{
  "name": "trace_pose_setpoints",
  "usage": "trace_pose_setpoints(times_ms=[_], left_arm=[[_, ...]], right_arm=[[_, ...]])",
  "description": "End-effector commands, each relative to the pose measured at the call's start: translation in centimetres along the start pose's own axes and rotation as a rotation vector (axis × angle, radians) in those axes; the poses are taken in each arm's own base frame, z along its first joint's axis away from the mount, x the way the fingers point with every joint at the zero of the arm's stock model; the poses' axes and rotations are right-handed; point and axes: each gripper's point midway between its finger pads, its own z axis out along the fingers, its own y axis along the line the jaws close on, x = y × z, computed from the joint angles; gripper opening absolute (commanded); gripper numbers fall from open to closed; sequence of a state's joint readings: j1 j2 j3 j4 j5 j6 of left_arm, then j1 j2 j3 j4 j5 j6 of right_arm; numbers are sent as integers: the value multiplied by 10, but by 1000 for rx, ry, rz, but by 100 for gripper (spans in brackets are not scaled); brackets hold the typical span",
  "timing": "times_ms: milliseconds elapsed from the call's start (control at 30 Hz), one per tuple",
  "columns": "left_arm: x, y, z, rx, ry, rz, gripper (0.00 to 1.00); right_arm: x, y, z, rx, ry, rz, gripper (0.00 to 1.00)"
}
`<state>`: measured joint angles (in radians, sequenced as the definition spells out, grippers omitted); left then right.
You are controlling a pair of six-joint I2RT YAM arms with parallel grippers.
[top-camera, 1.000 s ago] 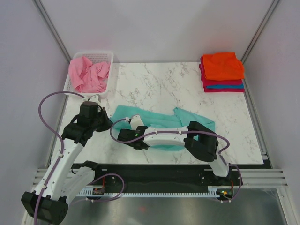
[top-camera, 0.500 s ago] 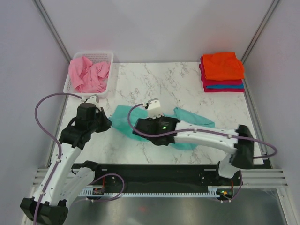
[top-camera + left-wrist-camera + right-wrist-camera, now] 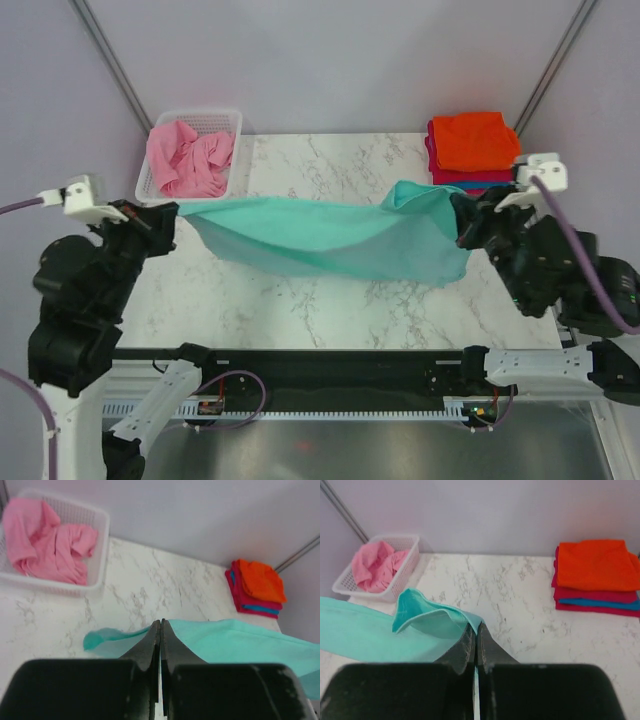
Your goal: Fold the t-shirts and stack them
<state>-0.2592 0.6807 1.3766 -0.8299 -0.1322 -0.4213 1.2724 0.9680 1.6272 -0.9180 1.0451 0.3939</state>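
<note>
The teal t-shirt (image 3: 320, 235) hangs stretched in the air above the marble table, held between both arms. My left gripper (image 3: 172, 213) is shut on its left end; in the left wrist view (image 3: 161, 624) the teal cloth (image 3: 240, 642) runs off to the right. My right gripper (image 3: 462, 222) is shut on its right end; in the right wrist view (image 3: 476, 626) the cloth (image 3: 380, 632) bunches at the tips. A pink t-shirt (image 3: 190, 157) lies crumpled in the white basket (image 3: 222, 116). A folded stack, orange t-shirt (image 3: 474, 139) on top, sits at the back right.
The white slotted basket stands at the table's back left corner, also in the left wrist view (image 3: 102, 555). The folded stack shows in the right wrist view (image 3: 597, 575) and the left wrist view (image 3: 257, 587). Grey walls and metal frame posts enclose the table.
Both arms have risen and moved apart, left arm left, right arm right. The teal t-shirt was lifted off the table and pulled out into a wide span.
</note>
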Motion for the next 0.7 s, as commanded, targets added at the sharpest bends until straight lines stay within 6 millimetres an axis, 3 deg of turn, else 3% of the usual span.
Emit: trace_pose_setpoints(times_ms=[0, 100, 300, 433, 500, 533, 600, 633, 667], left_arm=[[-65, 3, -39, -44, -203, 66, 2], [-94, -7, -66, 6, -303, 75, 2], [-120, -27, -105, 131, -444, 115, 2], [-145, -35, -122, 181, -597, 115, 2], [-148, -38, -115, 179, -603, 136, 2], [-150, -40, -99, 169, -579, 143, 2], [-149, -43, -80, 159, -547, 161, 2], [-144, -44, -52, 140, -492, 173, 2], [-141, -44, -39, 129, -463, 178, 2]], right_arm=[[-60, -32, -24, -37, -159, -7, 0], [-90, -38, -44, -161, -248, 38, 0], [-111, -35, -66, -324, -343, -32, 0], [-139, -55, -73, -246, -441, -19, 0], [-151, -58, -67, -172, -447, -55, 0], [-151, -66, -60, -91, -426, -76, 0], [-151, -59, -43, 17, -387, -178, 0], [-150, -55, -36, 56, -371, -210, 0], [-140, -54, -25, 137, -328, -314, 0]])
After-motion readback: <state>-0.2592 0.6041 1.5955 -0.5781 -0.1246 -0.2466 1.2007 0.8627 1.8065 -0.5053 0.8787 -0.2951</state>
